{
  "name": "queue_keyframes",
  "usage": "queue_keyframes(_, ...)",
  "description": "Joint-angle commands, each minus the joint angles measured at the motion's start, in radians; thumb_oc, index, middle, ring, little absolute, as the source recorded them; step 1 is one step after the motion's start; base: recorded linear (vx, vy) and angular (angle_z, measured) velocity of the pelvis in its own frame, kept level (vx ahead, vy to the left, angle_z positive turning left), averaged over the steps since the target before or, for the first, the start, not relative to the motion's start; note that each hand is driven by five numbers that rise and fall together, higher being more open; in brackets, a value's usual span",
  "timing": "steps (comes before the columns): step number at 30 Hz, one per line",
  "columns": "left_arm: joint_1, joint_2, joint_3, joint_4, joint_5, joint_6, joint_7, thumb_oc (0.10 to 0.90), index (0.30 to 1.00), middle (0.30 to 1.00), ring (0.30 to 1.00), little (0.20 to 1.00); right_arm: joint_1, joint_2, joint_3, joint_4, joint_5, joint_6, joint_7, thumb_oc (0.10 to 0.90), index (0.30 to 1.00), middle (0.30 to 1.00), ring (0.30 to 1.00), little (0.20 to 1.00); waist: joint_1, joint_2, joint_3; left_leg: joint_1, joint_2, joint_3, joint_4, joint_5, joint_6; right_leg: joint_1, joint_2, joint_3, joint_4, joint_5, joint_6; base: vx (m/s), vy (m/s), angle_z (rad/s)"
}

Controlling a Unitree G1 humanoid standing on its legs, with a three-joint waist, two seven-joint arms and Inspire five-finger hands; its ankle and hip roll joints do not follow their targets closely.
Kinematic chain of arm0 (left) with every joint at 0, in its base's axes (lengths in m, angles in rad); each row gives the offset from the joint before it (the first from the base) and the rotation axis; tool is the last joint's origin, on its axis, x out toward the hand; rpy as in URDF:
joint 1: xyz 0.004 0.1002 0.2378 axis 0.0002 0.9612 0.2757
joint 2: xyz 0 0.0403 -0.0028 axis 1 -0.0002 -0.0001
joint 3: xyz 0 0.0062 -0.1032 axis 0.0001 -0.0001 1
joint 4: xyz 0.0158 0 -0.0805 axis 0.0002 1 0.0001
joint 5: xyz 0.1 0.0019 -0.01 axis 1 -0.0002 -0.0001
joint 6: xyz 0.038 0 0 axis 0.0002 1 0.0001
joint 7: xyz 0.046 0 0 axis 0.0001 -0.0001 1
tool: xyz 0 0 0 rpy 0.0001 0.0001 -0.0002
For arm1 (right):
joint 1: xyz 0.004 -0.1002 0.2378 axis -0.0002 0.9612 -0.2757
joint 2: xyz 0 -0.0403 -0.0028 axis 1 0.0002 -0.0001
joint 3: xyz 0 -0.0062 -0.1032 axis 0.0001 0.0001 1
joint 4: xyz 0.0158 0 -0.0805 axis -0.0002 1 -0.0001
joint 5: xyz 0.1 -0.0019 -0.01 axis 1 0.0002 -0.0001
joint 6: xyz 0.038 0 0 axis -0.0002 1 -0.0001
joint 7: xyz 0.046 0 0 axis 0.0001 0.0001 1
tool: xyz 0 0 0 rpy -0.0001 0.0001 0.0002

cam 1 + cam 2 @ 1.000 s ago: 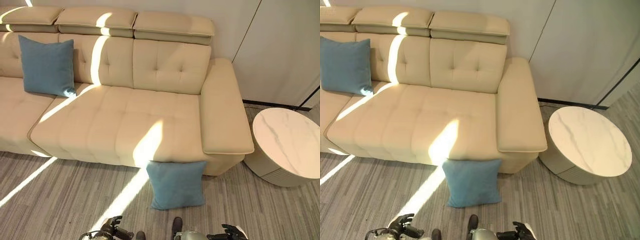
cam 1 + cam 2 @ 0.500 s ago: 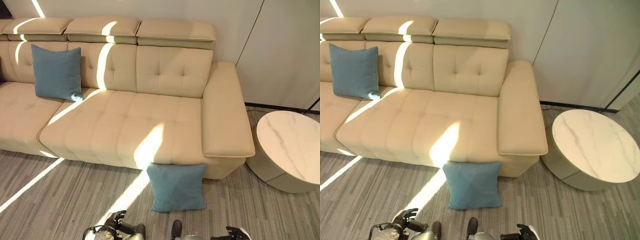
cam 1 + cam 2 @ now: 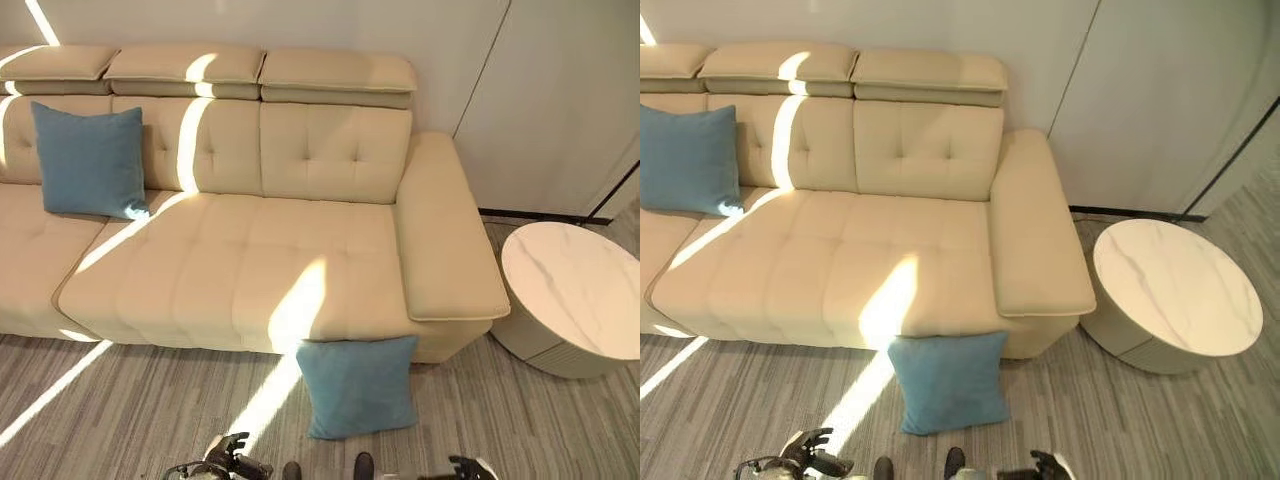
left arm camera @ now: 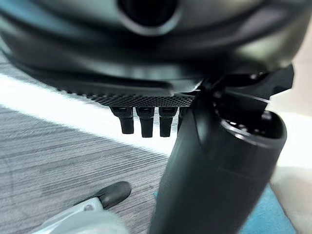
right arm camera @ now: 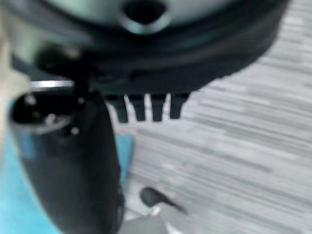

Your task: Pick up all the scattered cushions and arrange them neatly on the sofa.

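Seen from the left eye view: a cream sofa (image 3: 250,260) along a pale wall, one blue cushion (image 3: 88,160) already upright against the backrest at the far left of the seat. Second blue cushion (image 3: 358,385) on the striped grey floor (image 3: 120,420), leaning against the sofa's front edge below the right armrest. Round marble-topped side table (image 3: 572,290) just beside that armrest. Left hand (image 3: 232,452) low at the bottom edge, right hand (image 3: 462,467) low at the bottom right, both well short of the floor cushion and holding nothing.

Same layout from the right eye view: floor cushion (image 3: 948,382) touching the sofa base, sofa cushion (image 3: 685,160) at the left edge, table (image 3: 1175,290) to the right.

Looking along the left wrist view: left hand (image 4: 146,122) with short fingers hanging straight and relaxed, thumb in front, nothing gripped; grey floor beyond, a strip of blue cushion (image 4: 273,217) at one corner.

Looking along the right wrist view: right hand (image 5: 146,108) likewise slack and empty over the floor, blue cushion (image 5: 19,204) beside the thumb.

Judged progress: roughly half done as far as visible, with one cushion placed and one left to lift from the floor and set on the seat.

No readable brands, labels or writing anywhere.
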Motion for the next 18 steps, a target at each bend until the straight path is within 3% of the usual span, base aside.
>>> queue_keyframes(1, -0.009, 0.027, 0.025, 0.000, 0.004, -0.007, 0.011, 0.800, 0.900, 0.900, 0.900, 0.900, -0.004, -0.041, 0.004, -0.009, 0.004, -0.004, -0.019, 0.800, 0.900, 0.900, 0.900, 0.900, 0.013, -0.023, 0.003, -0.052, 0.013, -0.054, 0.076, -0.078, -0.028, 0.016, -0.113, -0.011, -0.057, 0.082, 0.059, 0.04, -0.196, 0.07)
queue_keyframes(3, -0.017, 0.030, 0.022, 0.007, 0.006, -0.009, 0.015, 0.800, 0.900, 0.900, 0.900, 0.900, -0.008, -0.043, -0.005, -0.007, 0.000, 0.002, -0.018, 0.800, 0.900, 0.900, 0.900, 0.900, 0.007, -0.023, -0.004, -0.042, 0.031, -0.065, 0.071, -0.085, -0.041, 0.016, -0.164, -0.016, -0.129, 0.122, 0.062, 0.10, -0.256, -0.04)
queue_keyframes(4, -0.017, 0.034, 0.025, 0.011, 0.006, -0.012, 0.021, 0.800, 0.900, 0.900, 0.900, 0.900, -0.007, -0.044, -0.009, -0.011, -0.005, 0.006, -0.017, 0.800, 0.900, 0.900, 0.900, 0.900, 0.000, -0.033, -0.010, -0.028, 0.035, -0.068, 0.073, -0.096, -0.053, 0.015, -0.189, 0.010, -0.183, 0.161, 0.083, 0.10, -0.226, -0.03)
queue_keyframes(7, -0.016, 0.039, 0.030, 0.014, 0.005, -0.013, 0.028, 0.800, 0.900, 0.900, 0.900, 0.900, -0.008, -0.043, -0.009, -0.016, -0.012, 0.007, -0.019, 0.800, 0.900, 0.900, 0.900, 0.900, 0.002, -0.042, -0.012, -0.014, 0.054, -0.069, 0.077, -0.103, -0.067, 0.008, -0.204, 0.004, -0.202, 0.194, 0.100, 0.09, -0.309, 0.04)
queue_keyframes(10, -0.012, 0.047, 0.038, 0.021, 0.011, -0.017, 0.030, 0.800, 0.900, 0.900, 0.900, 0.900, -0.005, -0.039, 0.000, -0.019, -0.015, 0.005, -0.012, 0.800, 0.900, 0.900, 0.900, 0.900, 0.004, -0.056, -0.020, 0.002, 0.084, -0.073, 0.070, -0.105, -0.095, 0.032, -0.190, -0.002, -0.219, 0.163, 0.107, 0.08, -0.357, 0.00)
queue_keyframes(12, -0.006, 0.038, 0.040, 0.023, -0.003, -0.019, 0.027, 0.800, 0.900, 0.900, 0.900, 0.900, -0.007, -0.044, 0.008, -0.021, -0.005, -0.003, -0.017, 0.800, 0.900, 0.900, 0.900, 0.900, -0.004, -0.047, -0.019, -0.009, 0.151, -0.094, 0.071, -0.076, -0.127, 0.022, -0.136, 0.014, -0.183, 0.114, 0.080, 0.06, -0.451, -0.19)
queue_keyframes(14, -0.019, 0.025, 0.025, 0.005, -0.026, -0.020, 0.028, 0.800, 0.900, 0.900, 0.900, 0.900, -0.010, -0.067, -0.002, -0.038, 0.024, -0.012, -0.027, 0.800, 0.900, 0.900, 0.900, 0.900, -0.020, -0.029, 0.014, -0.082, 0.194, -0.099, 0.151, -0.001, -0.151, 0.031, -0.094, -0.010, -0.168, 0.072, 0.041, -0.05, -0.427, 0.19)
queue_keyframes(18, -0.035, 0.017, 0.011, -0.023, -0.034, -0.020, 0.026, 0.800, 0.900, 0.900, 0.900, 0.900, -0.010, -0.086, -0.002, -0.049, 0.037, -0.014, -0.032, 0.800, 0.900, 0.900, 0.900, 0.900, -0.035, -0.029, 0.049, -0.164, 0.207, -0.046, 0.268, 0.026, -0.138, 0.045, -0.078, -0.047, -0.173, 0.046, 0.003, -0.05, -0.159, 0.54)
